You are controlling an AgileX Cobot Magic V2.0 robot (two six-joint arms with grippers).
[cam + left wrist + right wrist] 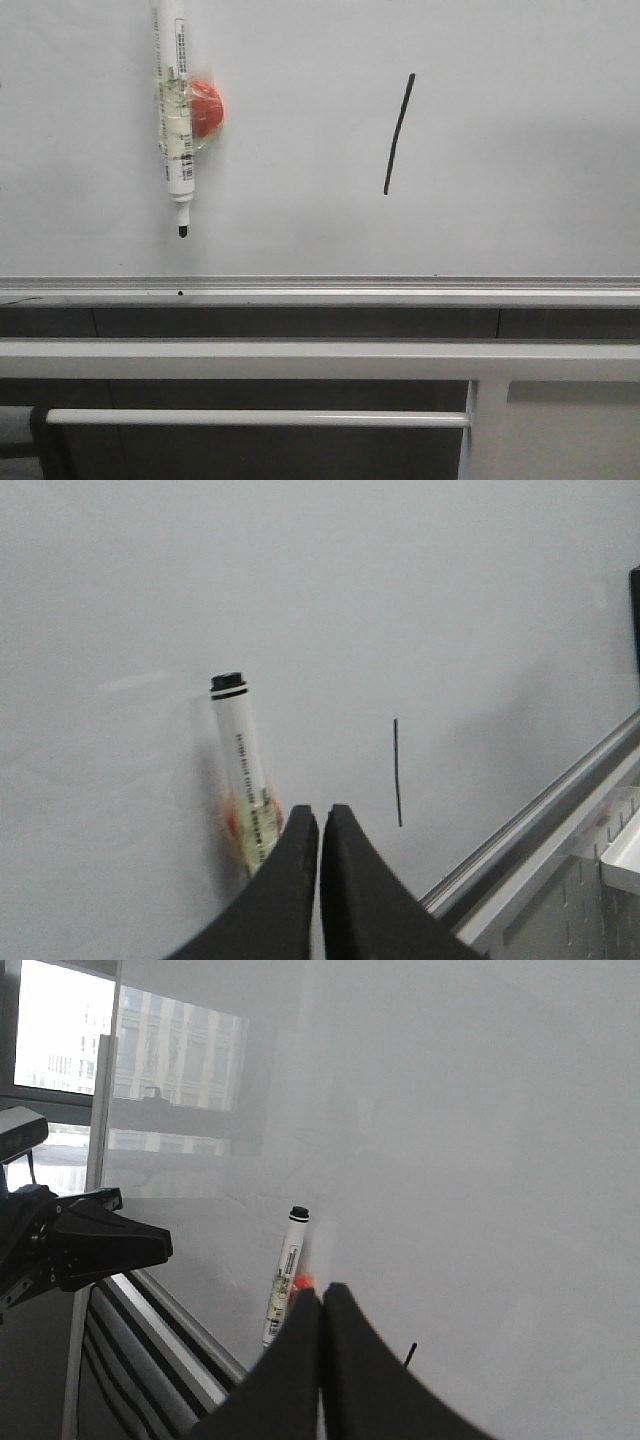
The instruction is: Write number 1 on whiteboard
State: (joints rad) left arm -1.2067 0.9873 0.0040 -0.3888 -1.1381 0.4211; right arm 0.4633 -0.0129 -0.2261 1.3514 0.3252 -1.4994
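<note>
A: The 1 (399,133) sits right of centre on the whiteboard (500,200), stroke drawn.

B: Marker (174,110) hangs on its red magnet (207,108), parked. Left tool (320,825) and right tool (321,1305) pinched closed, empty.

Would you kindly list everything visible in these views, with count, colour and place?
Large glossy pale grey whiteboard: one, fills most of the front view.
Thin black marker stroke, the number 1: one, right of centre on the board.
White-barrelled marker pen: one, black tip down, upper left of the board.
Round red magnet: one, against the pen's right side.
Silver metal ledge: one, along the board's lower edge.
White horizontal rails: two, below the ledge.
Left gripper: black, shut, empty.
Right gripper: black, shut, empty.
</note>
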